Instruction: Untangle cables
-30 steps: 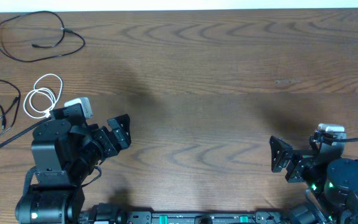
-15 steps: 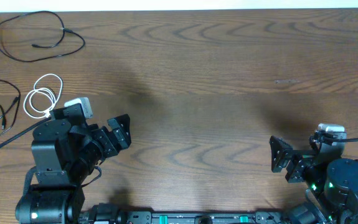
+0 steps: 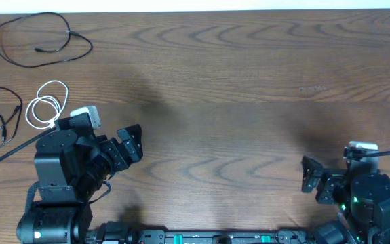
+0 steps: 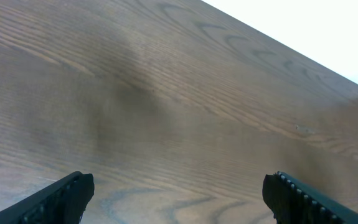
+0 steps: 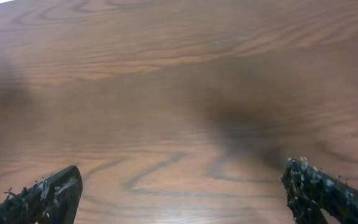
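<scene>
A: Since the cables (image 3: 45,49) look light and limp, lying apart at the far-left edge of the table (image 3: 235,81), where to pinch?

B: Mid-strand on the white coil (image 3: 45,102), nearest the left gripper (image 3: 132,144). It and the right gripper (image 3: 309,175) gape wide, holding nothing.

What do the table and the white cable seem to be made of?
Table: wood or wood-look laminate, matte brown; grain lines run across it, with little glare. White cable: probably a soft plastic-coated cord, smooth; it lies in loose curved loops.
</scene>
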